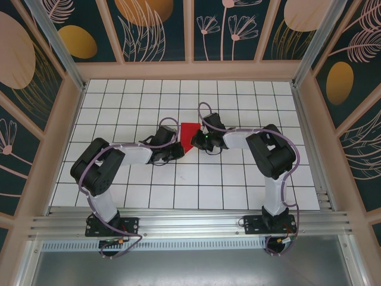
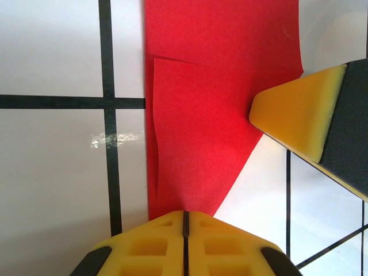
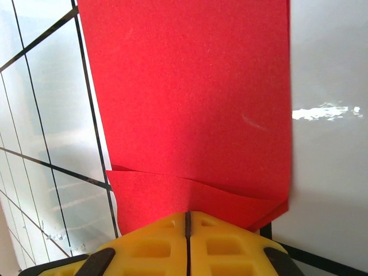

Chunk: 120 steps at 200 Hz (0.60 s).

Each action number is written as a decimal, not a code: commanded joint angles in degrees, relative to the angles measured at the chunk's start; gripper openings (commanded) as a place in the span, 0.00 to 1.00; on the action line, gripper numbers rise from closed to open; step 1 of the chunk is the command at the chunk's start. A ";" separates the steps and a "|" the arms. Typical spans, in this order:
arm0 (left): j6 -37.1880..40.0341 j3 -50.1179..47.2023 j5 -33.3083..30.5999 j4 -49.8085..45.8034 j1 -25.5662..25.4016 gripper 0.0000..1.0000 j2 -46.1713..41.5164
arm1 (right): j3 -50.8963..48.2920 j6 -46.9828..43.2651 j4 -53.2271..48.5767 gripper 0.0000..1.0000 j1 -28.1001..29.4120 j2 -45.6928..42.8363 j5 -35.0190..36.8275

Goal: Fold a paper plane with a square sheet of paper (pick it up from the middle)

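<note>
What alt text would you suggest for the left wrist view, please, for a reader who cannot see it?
A bright red sheet of paper, partly folded over itself, lies on a white table with black grid lines. The yellow left end effector, shut, touches its lower tip, and the right end effector reaches its right edge.

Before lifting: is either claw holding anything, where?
Cannot tell: on the red paper, shut left claw meets its narrow end, shut right claw its folded edge.

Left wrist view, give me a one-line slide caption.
Shut left gripper at the narrow end of the folded red paper on the gridded table, the right gripper at its edge.
</note>
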 commanded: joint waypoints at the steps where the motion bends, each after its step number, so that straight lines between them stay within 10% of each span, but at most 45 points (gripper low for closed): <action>1: 0.95 -1.92 -1.69 -1.92 0.07 0.08 1.61 | -1.42 -2.87 -0.98 0.08 0.28 -1.61 0.67; 120: 0.58 -2.39 -1.88 -1.93 0.07 0.02 1.53 | 0.40 -3.55 -2.94 0.03 3.72 1.25 -0.54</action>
